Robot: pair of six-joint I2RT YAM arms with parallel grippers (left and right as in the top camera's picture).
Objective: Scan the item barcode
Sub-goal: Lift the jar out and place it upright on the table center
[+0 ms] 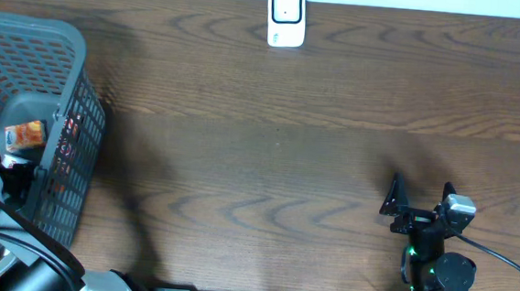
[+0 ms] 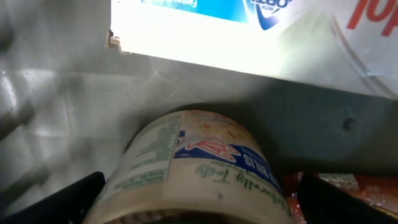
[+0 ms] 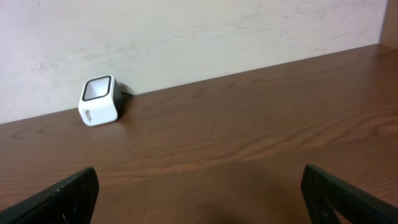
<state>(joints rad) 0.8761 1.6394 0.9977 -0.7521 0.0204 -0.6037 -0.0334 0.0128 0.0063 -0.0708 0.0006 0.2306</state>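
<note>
A beige, blue-labelled tub (image 2: 193, 168) stands on end; the white scanner (image 1: 286, 17) stands far back on the table (image 1: 244, 117).

Open worktop (image 1: 268, 164) across middle, near to far. Left edge blocked by basket (image 1: 76, 151) wall; scanner (image 1: 286, 17) far centre.

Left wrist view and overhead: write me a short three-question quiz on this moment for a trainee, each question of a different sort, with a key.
1. True or false: the right gripper is shut on an item.
2. The left gripper is down inside the grey basket. What lies between its open fingers?
A. a round tub
B. a flat white box
C. nothing at all
3. Fill in: the scanner stands at the ___ edge of the table, as seen from the arms.

Key: 1 false, it is open and empty above the table; 2 A; 3 far.
</note>
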